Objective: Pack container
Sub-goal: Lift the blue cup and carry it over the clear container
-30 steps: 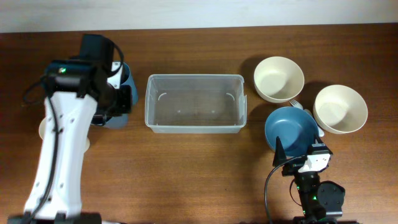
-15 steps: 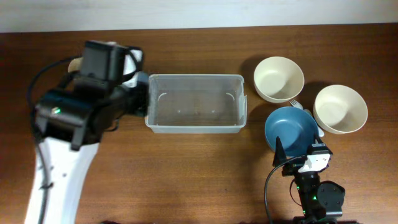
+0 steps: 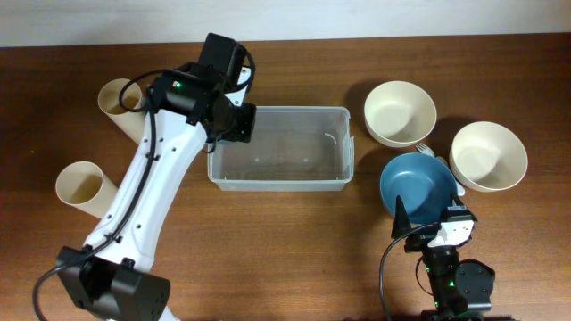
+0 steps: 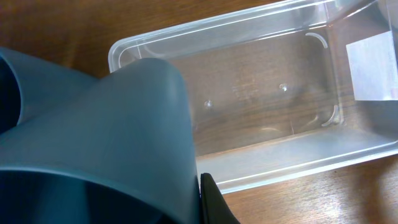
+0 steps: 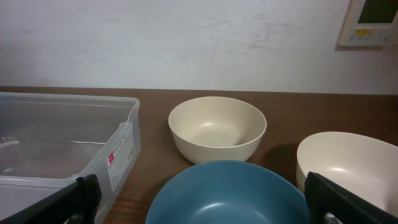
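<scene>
The clear plastic container [image 3: 281,147] lies in the middle of the table with nothing inside it. My left gripper [image 3: 234,125] hangs over the container's left end, shut on a blue cup [image 4: 93,137]. The cup fills the lower left of the left wrist view, with one black finger [image 4: 213,205] pressed against its wall. Behind the cup the container [image 4: 267,93] shows its bare floor. In the overhead view the wrist hides the cup. My right gripper [image 3: 428,223] rests open at the front right, its fingers either side of a blue bowl [image 5: 230,193].
The blue bowl [image 3: 417,183] stands right of the container, with two cream bowls [image 3: 400,111] [image 3: 488,156] behind and beside it. Two cream cups [image 3: 120,98] [image 3: 82,185] lie on the left of the table. The container's wall [image 5: 62,137] carries a label.
My left arm has swung right from the table's left side, carrying the blue cup to the container's left end. The two cream cups are now uncovered. The right arm is still.
</scene>
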`<state>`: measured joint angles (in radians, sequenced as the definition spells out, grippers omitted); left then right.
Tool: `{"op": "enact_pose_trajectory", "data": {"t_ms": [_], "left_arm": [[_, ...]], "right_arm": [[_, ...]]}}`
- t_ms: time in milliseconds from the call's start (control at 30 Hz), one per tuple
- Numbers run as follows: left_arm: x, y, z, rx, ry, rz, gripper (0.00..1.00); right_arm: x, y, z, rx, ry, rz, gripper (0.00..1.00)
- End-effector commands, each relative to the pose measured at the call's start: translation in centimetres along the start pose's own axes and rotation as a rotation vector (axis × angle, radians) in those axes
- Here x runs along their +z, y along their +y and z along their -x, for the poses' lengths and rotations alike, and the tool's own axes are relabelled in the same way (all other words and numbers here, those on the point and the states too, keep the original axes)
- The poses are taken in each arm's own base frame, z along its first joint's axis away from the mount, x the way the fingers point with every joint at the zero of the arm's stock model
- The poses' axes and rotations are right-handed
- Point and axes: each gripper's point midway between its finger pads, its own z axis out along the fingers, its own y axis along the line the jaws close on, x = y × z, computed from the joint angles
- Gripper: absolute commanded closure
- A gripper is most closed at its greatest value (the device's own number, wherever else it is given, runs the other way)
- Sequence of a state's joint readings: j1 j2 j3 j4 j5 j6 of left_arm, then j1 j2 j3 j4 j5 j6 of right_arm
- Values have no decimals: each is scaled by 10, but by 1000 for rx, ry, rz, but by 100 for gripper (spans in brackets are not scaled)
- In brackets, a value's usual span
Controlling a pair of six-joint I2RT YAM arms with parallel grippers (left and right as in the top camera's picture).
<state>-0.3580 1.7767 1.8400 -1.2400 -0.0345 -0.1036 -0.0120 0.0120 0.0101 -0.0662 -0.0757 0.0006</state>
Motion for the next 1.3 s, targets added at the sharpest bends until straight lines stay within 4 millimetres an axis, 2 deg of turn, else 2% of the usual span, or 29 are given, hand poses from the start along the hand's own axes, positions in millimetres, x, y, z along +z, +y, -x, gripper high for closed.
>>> {"op": "enact_pose_trajectory", "data": {"t_ms": [0, 400, 667, 1000, 1100, 1267], "left_arm": [[-6, -1, 8, 25, -40, 2, 98], [11, -14, 6, 26, 6, -69, 99], [9, -13, 13, 27, 30, -55, 99], [42, -12, 7, 31, 123, -36, 98], [49, -11, 10, 28, 128, -35, 98], [50, -10, 25, 22, 96, -35, 98]], "right_arm": [[0, 0, -2, 3, 1, 0, 1], [0, 0, -2, 3, 1, 0, 1], [0, 0, -2, 3, 1, 0, 1], [0, 0, -2, 3, 1, 0, 1], [0, 0, -2, 3, 1, 0, 1], [0, 0, -2, 3, 1, 0, 1]]}}
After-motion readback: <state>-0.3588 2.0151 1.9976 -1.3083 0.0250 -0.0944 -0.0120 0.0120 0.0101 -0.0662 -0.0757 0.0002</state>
